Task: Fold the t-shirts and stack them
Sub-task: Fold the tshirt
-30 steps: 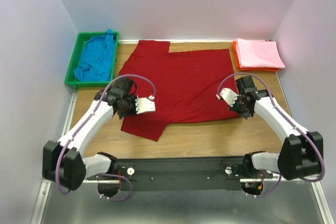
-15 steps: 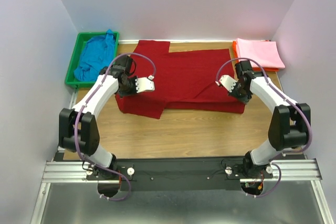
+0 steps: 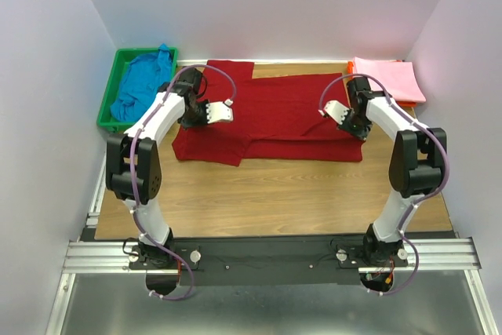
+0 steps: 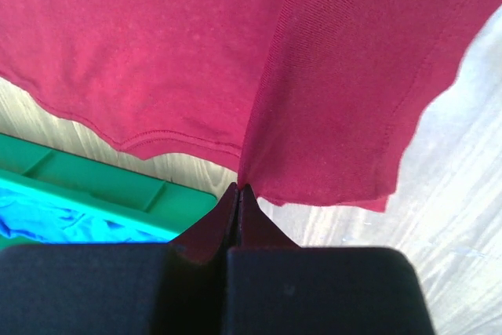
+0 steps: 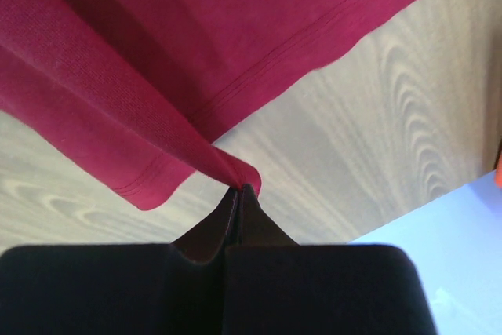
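The dark red t-shirt [image 3: 282, 115] has folded farther back, left fingers [image 4: 205, 233] and right fingers [image 5: 205, 229] clamping it.

Your table [image 3: 267, 194] is a wood-grain board. The red tee [image 3: 290, 115] lies spread across its far half, long side running left to right. One sleeve pokes toward the back wall and another flap reaches nearer at the left. The green bin [image 3: 118, 125] sits at your far left corner, just beside the tee. The orange tray [image 3: 351, 72] is at the far right corner.
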Motion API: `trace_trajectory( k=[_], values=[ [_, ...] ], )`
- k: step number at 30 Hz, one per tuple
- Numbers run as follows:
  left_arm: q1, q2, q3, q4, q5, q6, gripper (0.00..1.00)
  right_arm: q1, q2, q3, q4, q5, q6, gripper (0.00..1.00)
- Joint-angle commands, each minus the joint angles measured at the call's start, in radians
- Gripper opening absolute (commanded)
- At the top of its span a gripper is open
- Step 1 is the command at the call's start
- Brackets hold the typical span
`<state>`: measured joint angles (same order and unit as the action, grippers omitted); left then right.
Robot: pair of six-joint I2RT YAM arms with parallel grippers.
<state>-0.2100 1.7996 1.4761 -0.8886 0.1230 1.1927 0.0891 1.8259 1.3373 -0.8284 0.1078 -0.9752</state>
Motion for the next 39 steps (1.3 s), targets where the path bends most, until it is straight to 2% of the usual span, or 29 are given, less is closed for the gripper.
trace_trajectory(
  k=[1, 26, 27, 28, 30, 31, 33, 35, 39],
  values=[
    [0.02, 0.041, 0.039, -0.016, -0.029, 0.024, 0.0, -0.012, 0.061, 0.063, 0.0, 0.018, -0.033, 0.01],
    [0.046, 0.129, 0.029, 0.027, -0.039, -0.002, 0.02, -0.012, 0.226, 0.233, 0.0, 0.027, -0.022, 0.02],
    [0.047, 0.13, 0.029, 0.033, -0.04, -0.007, 0.03, -0.011, 0.23, 0.238, -0.001, 0.027, -0.016, 0.04],
    [0.049, 0.133, 0.03, 0.037, -0.043, -0.016, 0.11, -0.012, 0.231, 0.246, -0.003, 0.027, -0.002, 0.14],
    [0.075, 0.133, 0.044, 0.025, -0.01, -0.048, 0.2, -0.017, 0.222, 0.264, -0.003, 0.026, 0.041, 0.28],
    [0.092, 0.129, 0.065, 0.013, 0.013, -0.065, 0.3, -0.02, 0.21, 0.263, -0.005, 0.02, 0.055, 0.43],
    [0.136, 0.115, 0.078, -0.038, 0.093, -0.103, 0.39, -0.04, 0.156, 0.252, -0.009, -0.014, 0.099, 0.53],
    [0.162, 0.069, 0.058, -0.052, 0.142, -0.125, 0.44, -0.058, 0.116, 0.229, -0.032, -0.037, 0.142, 0.58],
    [0.219, -0.029, -0.058, -0.041, 0.254, -0.157, 0.47, -0.072, 0.03, 0.159, -0.077, -0.118, 0.22, 0.55]
  ],
)
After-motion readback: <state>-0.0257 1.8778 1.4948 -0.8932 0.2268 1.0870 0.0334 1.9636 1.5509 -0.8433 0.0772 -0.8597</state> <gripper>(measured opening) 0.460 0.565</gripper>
